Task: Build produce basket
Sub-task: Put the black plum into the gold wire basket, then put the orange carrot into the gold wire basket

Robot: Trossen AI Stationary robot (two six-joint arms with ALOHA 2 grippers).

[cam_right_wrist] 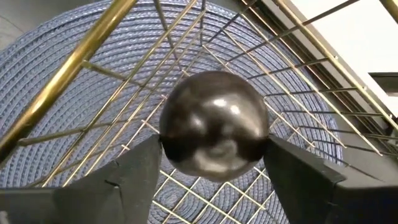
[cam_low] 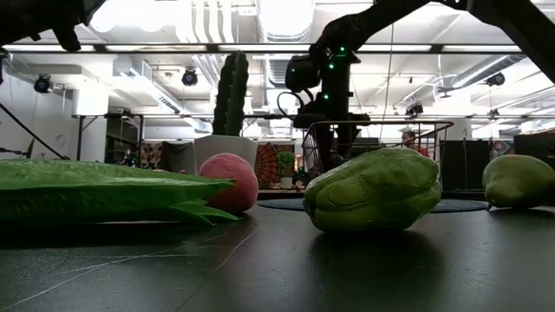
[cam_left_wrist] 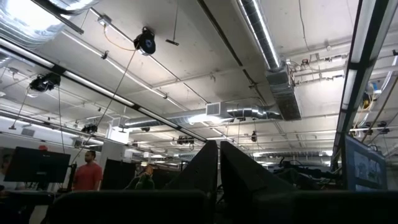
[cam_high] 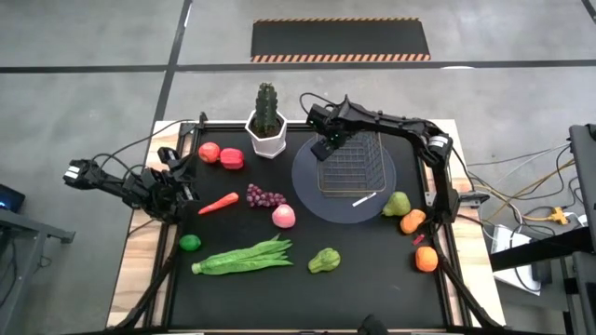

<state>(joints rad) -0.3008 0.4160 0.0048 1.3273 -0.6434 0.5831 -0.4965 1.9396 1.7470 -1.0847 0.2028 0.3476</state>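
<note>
My right tool [cam_high: 328, 141] is clamped on a dark shiny ball [cam_right_wrist: 214, 126]; both fingers [cam_right_wrist: 134, 171] press its sides, at the far left corner of the basket [cam_high: 351, 166]. Directly under and beyond my tool, the basket's thin gold-coloured wires cross in a grid, with one thicker gold bar slanting past. It is a small rectangular wire basket, open-topped, and it sits on the round blue-grey woven plate [cam_high: 312, 191]. A small white stick [cam_high: 363, 199] lies on the plate at the basket's near edge.

Just left of my right tool stands the white pot with the cactus [cam_high: 267, 116]. Further left lie two red tomatoes [cam_high: 221, 154]. Nearer to the front of the desk [cam_high: 372, 279] lie the purple grapes [cam_high: 265, 196], the pink peach [cam_high: 283, 216] near the plate's rim, and the carrot [cam_high: 219, 203]. Nearer still are the long green beans [cam_high: 244, 257], a lime [cam_high: 190, 243] and a wrinkled green fruit [cam_high: 324, 261].

To the right of the plate sit a green pear [cam_high: 398, 203] and two oranges [cam_high: 419, 238], all outside the basket.

My left tool [cam_high: 177, 177] waits at the desk's left edge, near the carrot, pointing up at the ceiling; I cannot tell how its fingers stand.
</note>
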